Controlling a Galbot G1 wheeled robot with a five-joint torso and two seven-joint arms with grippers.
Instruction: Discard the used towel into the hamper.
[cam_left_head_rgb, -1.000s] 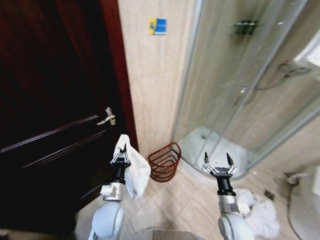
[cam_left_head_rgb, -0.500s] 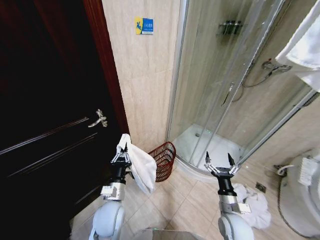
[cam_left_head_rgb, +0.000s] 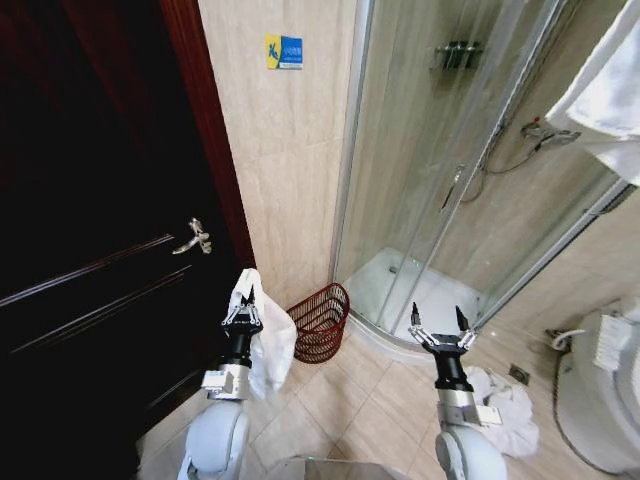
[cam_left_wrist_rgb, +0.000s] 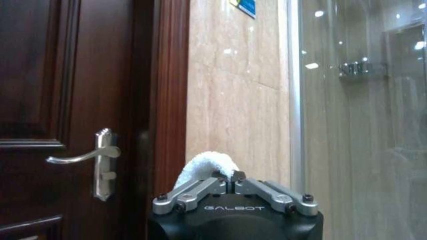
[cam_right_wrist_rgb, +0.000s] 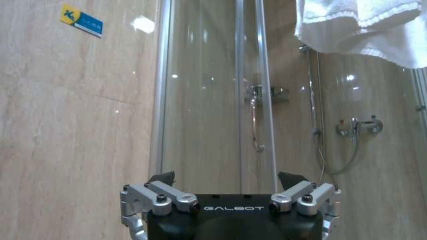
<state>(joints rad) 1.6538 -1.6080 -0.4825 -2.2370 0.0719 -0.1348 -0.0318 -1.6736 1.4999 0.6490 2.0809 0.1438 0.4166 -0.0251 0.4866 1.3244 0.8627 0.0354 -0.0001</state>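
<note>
While your left gripper (cam_left_head_rgb: 243, 306) pinches the white terry towel (cam_left_head_rgb: 268, 345), the reddish-brown wire hamper (cam_left_head_rgb: 320, 322) sits between dark wooden door (cam_left_head_rgb: 90, 250) and glass shower enclosure (cam_left_head_rgb: 460, 170); your right gripper (cam_left_head_rgb: 438, 326) gapes wide. "GALBOT" marks both.

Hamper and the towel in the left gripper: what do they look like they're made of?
The hamper looks like thin wire, probably coated metal, dark reddish-brown: open weave with horizontal rings you can see through. The towel, clamped in the left gripper, looks like white terry cloth: soft folds, and a fuzzy nap in the left wrist view.
</note>
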